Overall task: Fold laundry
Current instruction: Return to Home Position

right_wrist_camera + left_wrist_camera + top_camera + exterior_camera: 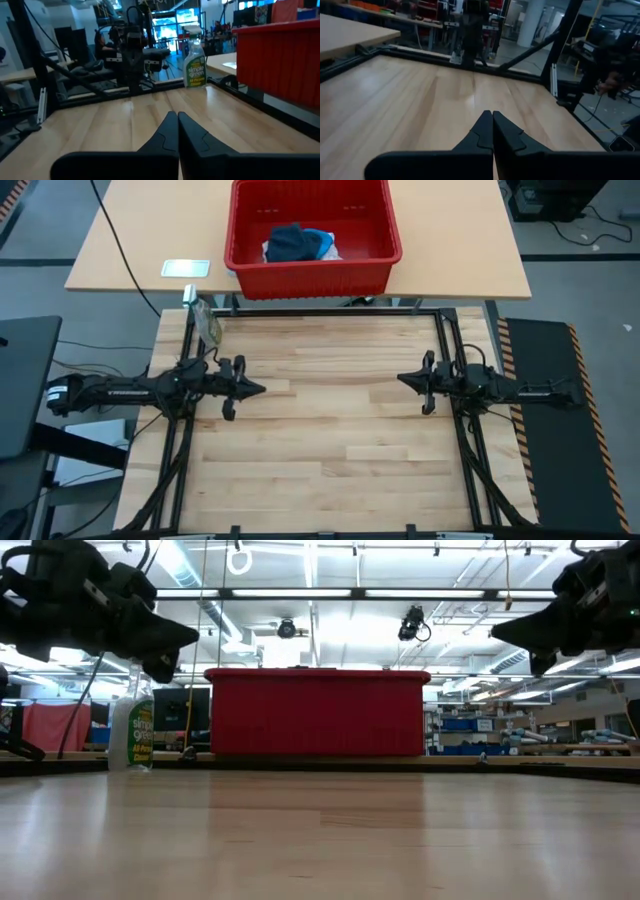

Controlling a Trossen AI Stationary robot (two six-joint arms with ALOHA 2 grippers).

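The laundry, a heap of dark navy, bright blue and white garments, lies inside the red basket on the far table beyond the work table. My left gripper hangs shut above the work table's left side, pointing level toward the right. My right gripper hangs shut above the right side, pointing level toward the left. Both hold nothing. In the left wrist view the left gripper shows shut over bare wood, and in the right wrist view so does the right gripper.
A spray bottle stands at the work table's far left corner, also seen as the green-labelled spray bottle. A white card lies on the far table left of the basket. The black frame borders the wooden top.
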